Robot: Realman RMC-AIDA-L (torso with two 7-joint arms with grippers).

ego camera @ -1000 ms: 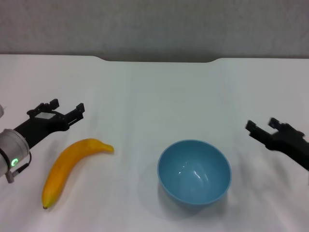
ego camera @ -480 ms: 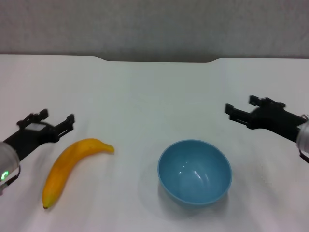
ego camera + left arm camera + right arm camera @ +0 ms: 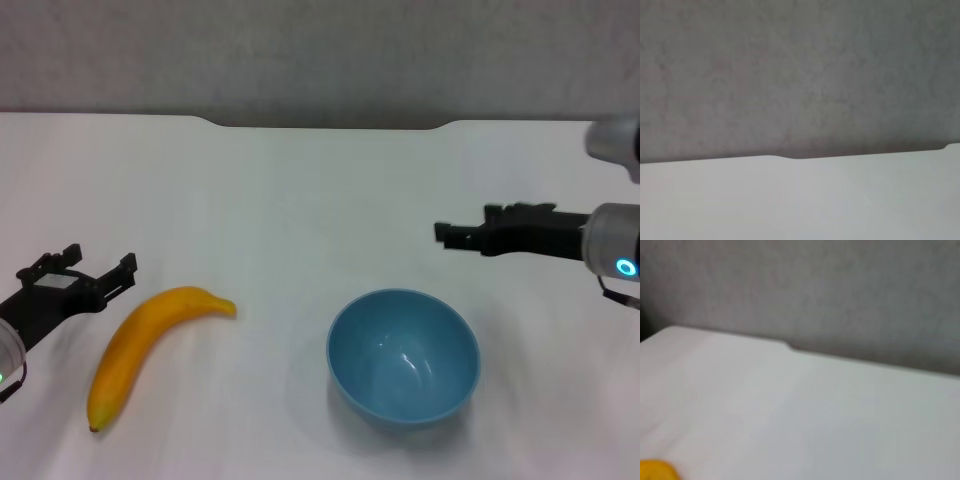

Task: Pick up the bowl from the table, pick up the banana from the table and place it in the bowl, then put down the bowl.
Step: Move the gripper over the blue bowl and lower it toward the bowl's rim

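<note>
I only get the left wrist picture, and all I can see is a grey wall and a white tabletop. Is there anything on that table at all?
Observer: Yes. The head view shows a light-blue bowl standing on the table, with nothing in it.
Operator: Anything else?
Observer: A banana lies to the robot's left of the bowl, apart from it.
Operator: And where are the robot's hands?
Observer: Neither touches anything: the left hand is open just left of the banana's far end, and the right hand is past the bowl's far right side.
</note>
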